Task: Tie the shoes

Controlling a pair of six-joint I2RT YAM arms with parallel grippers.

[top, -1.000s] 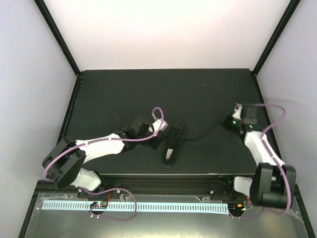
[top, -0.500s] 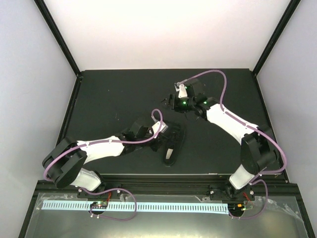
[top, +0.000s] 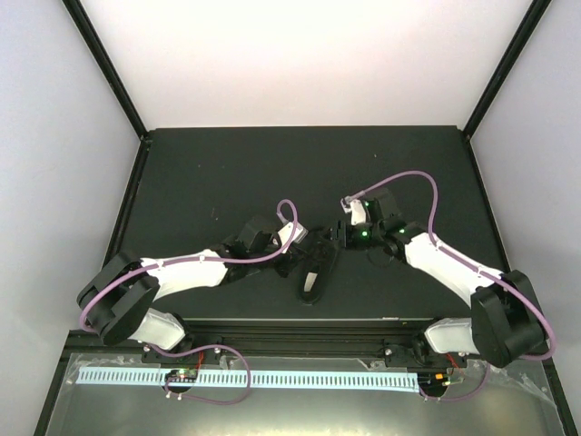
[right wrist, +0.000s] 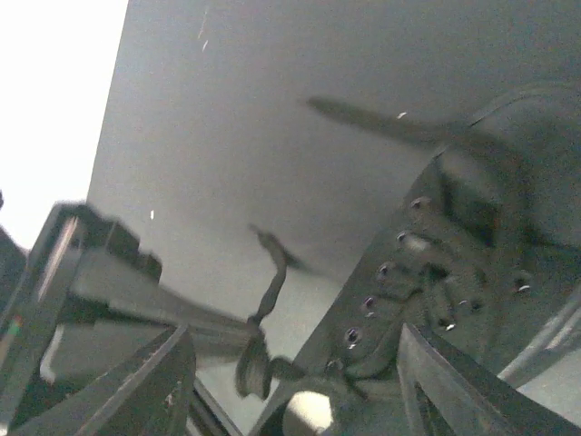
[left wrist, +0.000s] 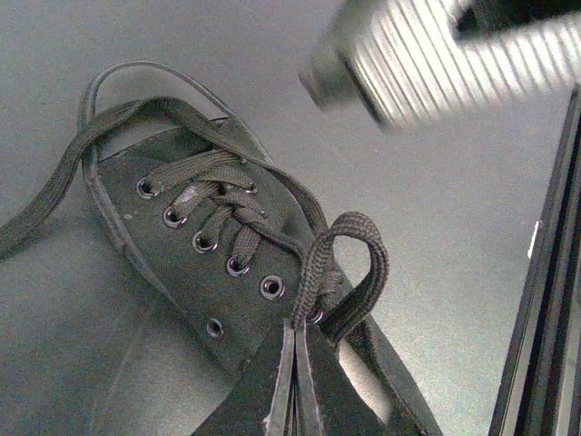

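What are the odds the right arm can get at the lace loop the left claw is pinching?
Probably yes. The right claw hovers open close beside the shoe. The lace loop stands up free above the left claw, whose tips are shut on the lace.

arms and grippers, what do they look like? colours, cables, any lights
Both the left arm and right arm have white link shells between bulky black joints, each trailed by a looping purple cable. Green lights glow near the right wrist. The left gripper and right gripper have black fingers.
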